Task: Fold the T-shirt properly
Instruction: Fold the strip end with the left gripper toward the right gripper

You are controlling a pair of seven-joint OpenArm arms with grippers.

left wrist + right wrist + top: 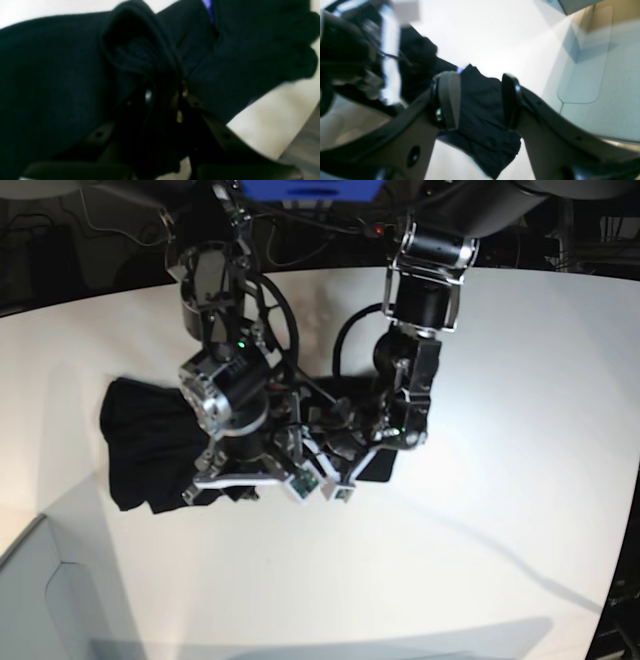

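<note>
Here the T-shirt [150, 445] is lying bunched on the white table [520, 380], toward the left-centre in the base view, a dark crumpled heap w/ its near edge running under both arms. No print is showing from above, just black fabric (a tiny sliver of purple is peeking out at a fold in both wrist views).

The left gripper [178, 97] is sitting pressed together on a gathered ridge of the T-shirt [50, 82]; cloth is draping over & around its fingers, so the tips themselves are barely showing. Pale table is showing at the lower right of that view.

The right gripper [480, 100] is standing part open, w/ the T-shirt [482, 117] lying below its two fingers [448, 100]. Whether the pads are actually touching the cloth at the tips I can't tell – the jaws are apart w/ nothing gripped in the gap.

In the base view both arms are meeting over the shirt's right-hand edge, the right gripper [300, 475] and left gripper [335, 470] just beside each other, wrists nearly touching
</note>
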